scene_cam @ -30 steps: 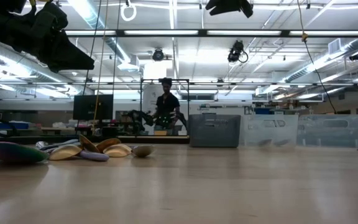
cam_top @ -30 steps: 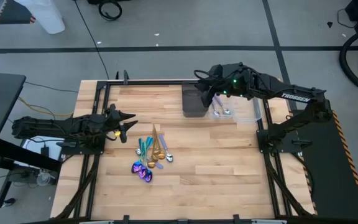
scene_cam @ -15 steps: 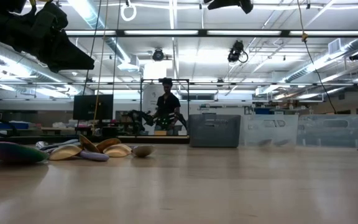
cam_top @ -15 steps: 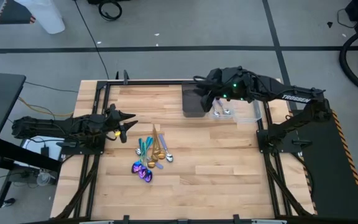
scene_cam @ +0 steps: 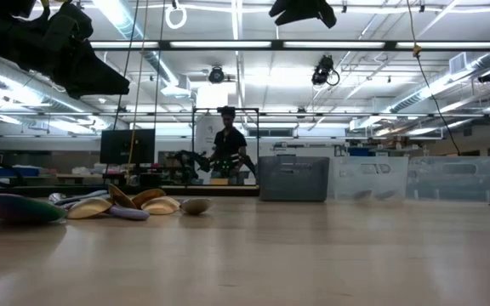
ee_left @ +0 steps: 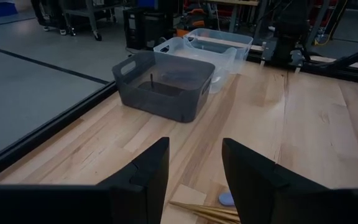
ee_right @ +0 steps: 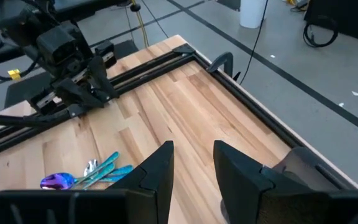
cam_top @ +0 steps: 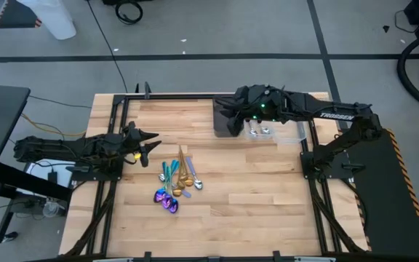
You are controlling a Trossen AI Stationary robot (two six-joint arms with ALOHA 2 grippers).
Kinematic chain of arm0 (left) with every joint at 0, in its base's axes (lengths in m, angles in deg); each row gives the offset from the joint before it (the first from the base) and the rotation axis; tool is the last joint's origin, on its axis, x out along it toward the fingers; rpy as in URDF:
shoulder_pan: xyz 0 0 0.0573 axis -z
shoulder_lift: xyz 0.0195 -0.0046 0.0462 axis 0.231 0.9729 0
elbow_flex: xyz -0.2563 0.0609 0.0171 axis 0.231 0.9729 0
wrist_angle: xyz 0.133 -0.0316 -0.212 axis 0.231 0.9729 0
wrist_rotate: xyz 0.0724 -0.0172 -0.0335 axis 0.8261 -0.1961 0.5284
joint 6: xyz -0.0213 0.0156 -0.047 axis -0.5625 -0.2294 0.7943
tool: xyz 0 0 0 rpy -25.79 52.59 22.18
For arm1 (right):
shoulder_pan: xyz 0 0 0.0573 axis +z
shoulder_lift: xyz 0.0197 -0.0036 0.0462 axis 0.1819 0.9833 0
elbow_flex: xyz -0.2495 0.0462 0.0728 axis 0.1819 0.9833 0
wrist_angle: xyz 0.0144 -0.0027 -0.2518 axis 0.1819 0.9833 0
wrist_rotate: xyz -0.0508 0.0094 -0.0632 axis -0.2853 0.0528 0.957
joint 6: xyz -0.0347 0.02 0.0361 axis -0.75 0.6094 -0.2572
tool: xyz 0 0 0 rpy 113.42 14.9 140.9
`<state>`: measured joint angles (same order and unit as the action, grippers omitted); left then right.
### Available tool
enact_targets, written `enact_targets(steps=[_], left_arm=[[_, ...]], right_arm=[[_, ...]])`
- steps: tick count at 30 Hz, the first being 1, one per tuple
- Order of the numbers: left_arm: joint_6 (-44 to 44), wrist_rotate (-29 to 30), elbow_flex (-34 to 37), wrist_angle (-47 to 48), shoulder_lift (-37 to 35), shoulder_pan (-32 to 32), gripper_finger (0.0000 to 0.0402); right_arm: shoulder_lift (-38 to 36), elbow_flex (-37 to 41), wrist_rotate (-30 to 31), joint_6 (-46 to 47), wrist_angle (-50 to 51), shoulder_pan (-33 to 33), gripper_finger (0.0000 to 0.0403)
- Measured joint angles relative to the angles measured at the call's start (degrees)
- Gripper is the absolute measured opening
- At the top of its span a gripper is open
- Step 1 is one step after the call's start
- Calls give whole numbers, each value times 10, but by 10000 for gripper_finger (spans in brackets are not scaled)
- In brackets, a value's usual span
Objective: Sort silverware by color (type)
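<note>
Sorting step: right gripper [cam_top: 228, 116], fingers parted and empty, over dark grey plastic bin [cam_top: 224, 125] at twelve o'clock.
Left gripper [cam_top: 150, 142]: parted, empty, waiting at nine o'clock.
Next move: probably fetching from mixed metallic silverware pile [cam_top: 175, 182] at centre.

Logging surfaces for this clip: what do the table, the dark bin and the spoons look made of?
Table: pale wood planks, matte, with visible grain and seams.
Dark bin: probably smoky translucent plastic; its floor shows through the walls, and the handles are moulded in.
Spoons: likely coated metal, glossy gold, teal and purple, with bright glints.
</note>
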<state>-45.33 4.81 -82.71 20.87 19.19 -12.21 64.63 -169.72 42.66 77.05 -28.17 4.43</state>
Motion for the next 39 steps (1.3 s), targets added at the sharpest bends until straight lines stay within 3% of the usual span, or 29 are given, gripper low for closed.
enact_targets(steps=[23,39], left_arm=[[-1,0,0,-9,27,0,156],[-1,0,0,-7,26,0,156]], right_arm=[[106,0,19,46,-57,83,123],[185,0,19,59,-124,105,123]])
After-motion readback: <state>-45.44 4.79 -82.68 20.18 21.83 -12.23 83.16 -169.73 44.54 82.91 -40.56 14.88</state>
